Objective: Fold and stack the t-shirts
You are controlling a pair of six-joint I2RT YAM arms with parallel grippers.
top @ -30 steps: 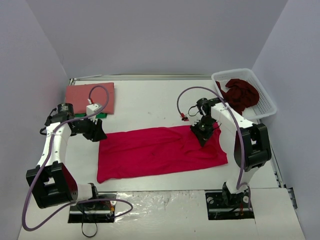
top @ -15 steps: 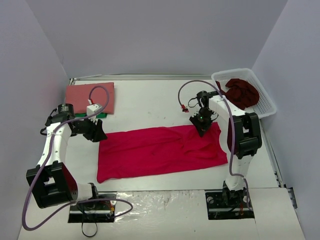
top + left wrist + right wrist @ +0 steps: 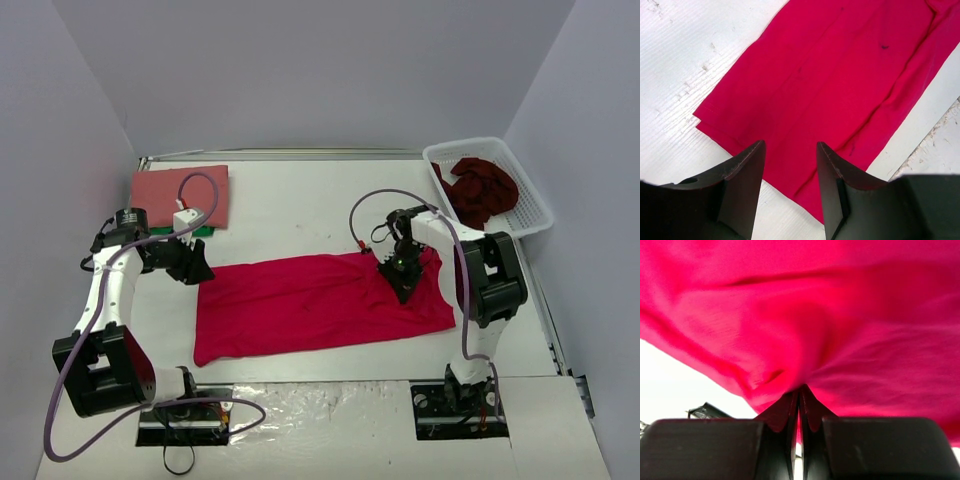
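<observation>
Your table carries three shirts and one basket, with two arms bolted at its near edge.

The crimson shirt is the biggest piece. It lies spread in a long strip across the middle of the table, between the two arms, with creases running toward its right end.

Your left arm rises from its base, bends at the elbow and reaches in toward the shirt's far left corner. Your right arm stands up tall, folds over and comes down onto the shirt near its far right edge.

The basket sits at the far right corner. The salmon shirt lies folded flat at the far left, well apart from the crimson one. The maroon shirt is crumpled inside the basket, so you cannot make out its shape.

Your left gripper has its fingers partly open over the crimson shirt's left end. The wrist view shows the hem and corner past them, and the tips do not touch the cloth.

Your right gripper has its fingers pressed together on nothing, down at the crimson cloth, which bunches up at the tips. That wrist view is blurred and almost filled with red, so you see only a sliver of table there.
</observation>
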